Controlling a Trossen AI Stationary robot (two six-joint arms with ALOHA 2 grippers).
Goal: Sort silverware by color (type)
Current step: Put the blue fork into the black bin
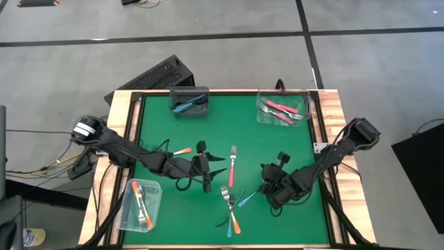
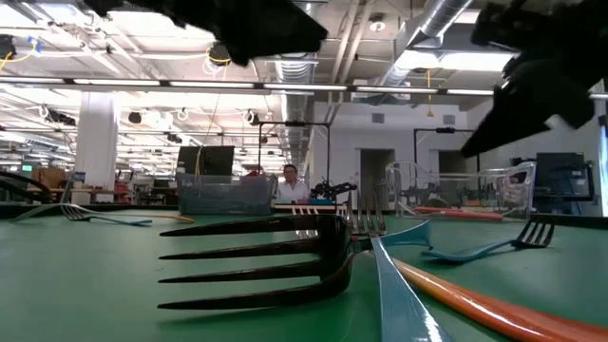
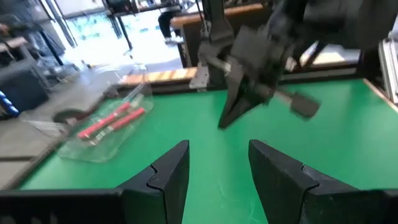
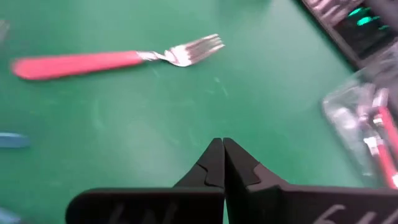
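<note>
Small forks with silver tines and slim plastic handles lie across the green table (image 1: pixel 291 139); a pink-red fork (image 1: pixel 232 165) rests alone at centre, an orange fork (image 1: pixel 183 151) to its left, crossed orange and blue-teal forks (image 1: pixel 230 208) at the near edge; the left gripper (image 1: pixel 206 173) hovers with fingers apart, empty; the right gripper (image 1: pixel 266 186) has fingers pressed together on nothing, beside a blue-teal fork (image 1: pixel 247 199)

Foreground: dark-silhouetted metal fork tines (image 2: pixel 275 261) lying on green counter (image 2: pixel 85 285) | beside: teal plastic handle (image 2: pixel 399 299), orange plastic handle (image 2: pixel 480 306) | right: teal fork (image 2: pixel 484 249) | behind: clear plastic containers (image 2: pixel 463 190) | background: seated person (image 2: pixel 290 185)
</note>
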